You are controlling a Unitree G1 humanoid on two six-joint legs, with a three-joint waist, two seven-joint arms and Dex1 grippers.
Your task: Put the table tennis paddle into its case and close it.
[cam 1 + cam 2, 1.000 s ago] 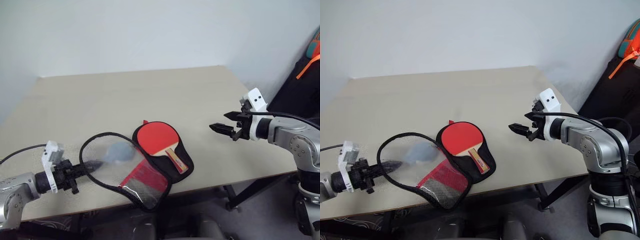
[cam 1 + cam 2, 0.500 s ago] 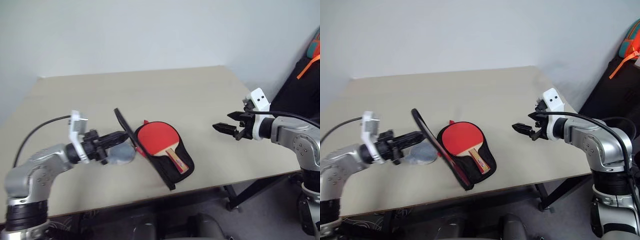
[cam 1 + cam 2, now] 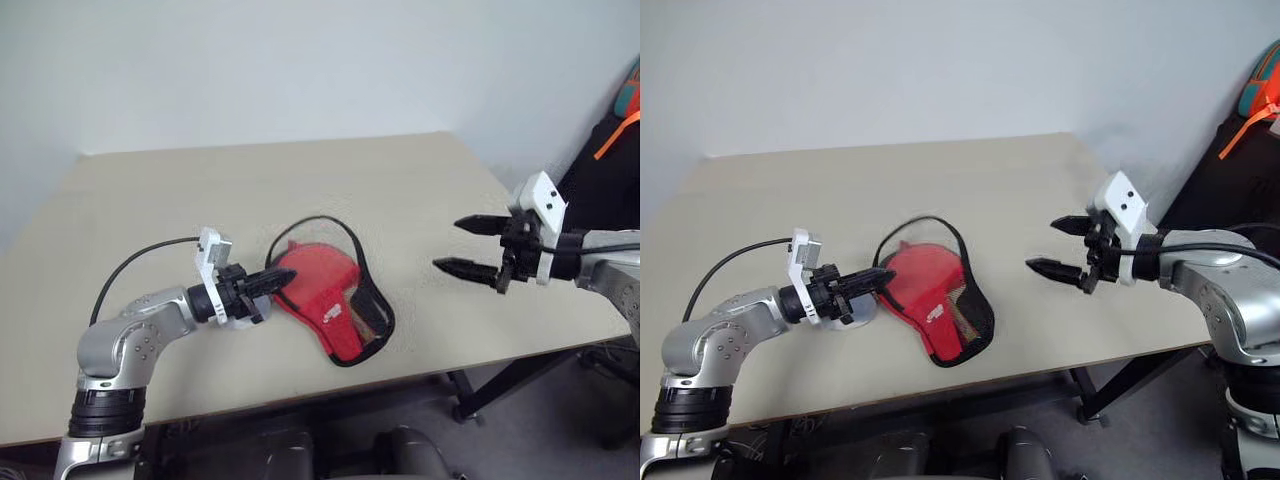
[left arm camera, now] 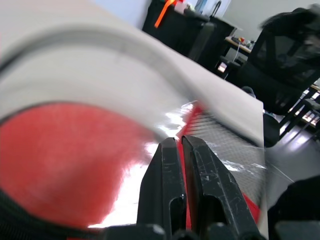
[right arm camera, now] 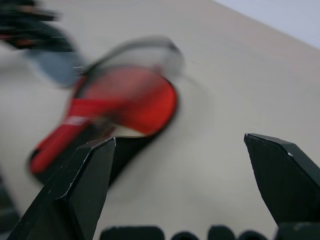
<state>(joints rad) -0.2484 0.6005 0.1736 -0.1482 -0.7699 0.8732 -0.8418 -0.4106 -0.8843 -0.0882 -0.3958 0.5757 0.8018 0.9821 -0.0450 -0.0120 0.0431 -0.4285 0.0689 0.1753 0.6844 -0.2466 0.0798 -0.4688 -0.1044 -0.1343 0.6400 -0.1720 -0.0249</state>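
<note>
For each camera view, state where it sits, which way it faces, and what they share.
Head eye views: look forward and down over the table; left gripper shut beside the case, right gripper open.
Left wrist view: looks along shut fingers onto the case's flap.
Right wrist view: looks between spread fingers across the table.
Shared: the case, partly folded over the table tennis paddle.

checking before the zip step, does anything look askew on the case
Yes. The case lid, flipped by the left end effector, is folded over but its black edging arches up off the table, not seated flat.

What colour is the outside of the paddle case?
Red, with a small white logo and black edging. The case shows best in the left eye view.
</note>
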